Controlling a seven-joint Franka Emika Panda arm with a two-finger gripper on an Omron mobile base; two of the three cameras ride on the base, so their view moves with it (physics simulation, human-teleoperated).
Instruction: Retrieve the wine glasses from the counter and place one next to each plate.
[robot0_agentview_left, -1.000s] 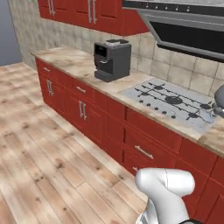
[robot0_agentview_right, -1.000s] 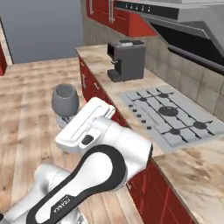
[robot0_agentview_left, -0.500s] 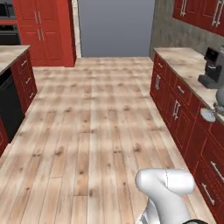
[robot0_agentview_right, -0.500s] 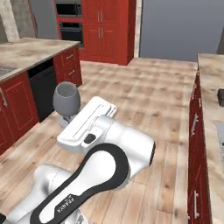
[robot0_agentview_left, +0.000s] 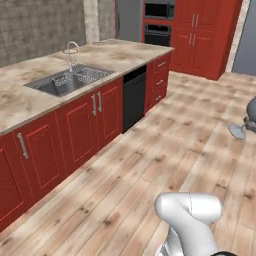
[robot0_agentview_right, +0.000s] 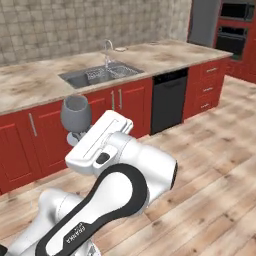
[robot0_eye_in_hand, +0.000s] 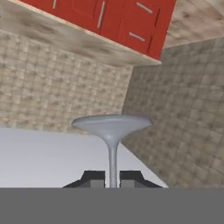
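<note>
A: How does the arm sit?

B: In the right base view the white arm with dark joints fills the lower centre, folded back on itself, its flat white end link slanting toward the upper left. The hand (robot0_eye_in_hand: 112, 178) sits at the bottom centre of the hand view, its two dark fingers (robot0_eye_in_hand: 94, 178) drawn in close on the thin stem of a translucent grey-blue stemmed wine glass (robot0_agentview_right: 76, 114).

A: So it has the glass?

B: Yes, pinched by the stem. In the hand view the round foot spreads above the fingertips, smooth and glossy. In the right base view the rounded bowl stands upright at centre left, just above the arm's end link. In the left base view the glass is cut off by the right edge; only part of the bowl and the foot show.

A: And around it?

B: A beige marbled stone countertop (robot0_agentview_left: 30, 95) over red cabinets with steel handles, a steel sink (robot0_agentview_left: 70, 81) with a curved tap (robot0_agentview_right: 107, 50), a black dishwasher front (robot0_agentview_right: 168, 100), and a pale plank floor (robot0_agentview_left: 165, 150). The fingers themselves are hidden behind the arm in the right base view.
</note>
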